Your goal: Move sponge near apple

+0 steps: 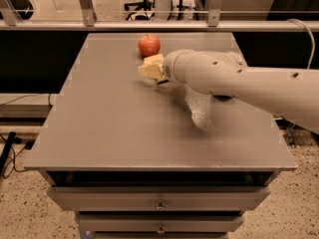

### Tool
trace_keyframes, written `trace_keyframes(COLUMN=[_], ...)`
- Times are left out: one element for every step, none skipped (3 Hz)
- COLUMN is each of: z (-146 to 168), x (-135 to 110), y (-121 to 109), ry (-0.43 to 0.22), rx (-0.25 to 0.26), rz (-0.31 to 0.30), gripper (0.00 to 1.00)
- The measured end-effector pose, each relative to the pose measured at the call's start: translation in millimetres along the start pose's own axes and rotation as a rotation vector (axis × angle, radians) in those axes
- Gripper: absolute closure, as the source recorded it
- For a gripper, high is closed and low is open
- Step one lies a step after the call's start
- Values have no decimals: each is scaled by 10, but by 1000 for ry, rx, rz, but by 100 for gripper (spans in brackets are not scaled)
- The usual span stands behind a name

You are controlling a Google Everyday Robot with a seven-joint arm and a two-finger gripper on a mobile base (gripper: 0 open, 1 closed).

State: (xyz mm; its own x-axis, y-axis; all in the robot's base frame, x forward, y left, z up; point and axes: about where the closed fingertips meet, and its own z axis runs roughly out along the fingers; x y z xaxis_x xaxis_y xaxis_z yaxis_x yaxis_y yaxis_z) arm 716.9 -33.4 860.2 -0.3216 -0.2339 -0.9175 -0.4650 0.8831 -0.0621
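The red apple stands at the back middle of the grey table. My gripper is the end of the white arm. It sits low over the table, just in front of the apple and slightly to its right, about a hand's width away. The arm reaches in from the right. A pale yellow sponge shows at the gripper's open fingers.
The table has drawers below its front edge. A metal rail runs behind the back edge. A pale reflection lies on the tabletop under the arm. Cables lie on the floor at the left.
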Motion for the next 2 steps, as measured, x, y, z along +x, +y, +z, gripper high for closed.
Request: trace_keyframes(z=[-2, -77], x=[2, -115], y=[5, 239], ry=[0, -27], rx=[0, -38], rz=[0, -10], gripper=[0, 0])
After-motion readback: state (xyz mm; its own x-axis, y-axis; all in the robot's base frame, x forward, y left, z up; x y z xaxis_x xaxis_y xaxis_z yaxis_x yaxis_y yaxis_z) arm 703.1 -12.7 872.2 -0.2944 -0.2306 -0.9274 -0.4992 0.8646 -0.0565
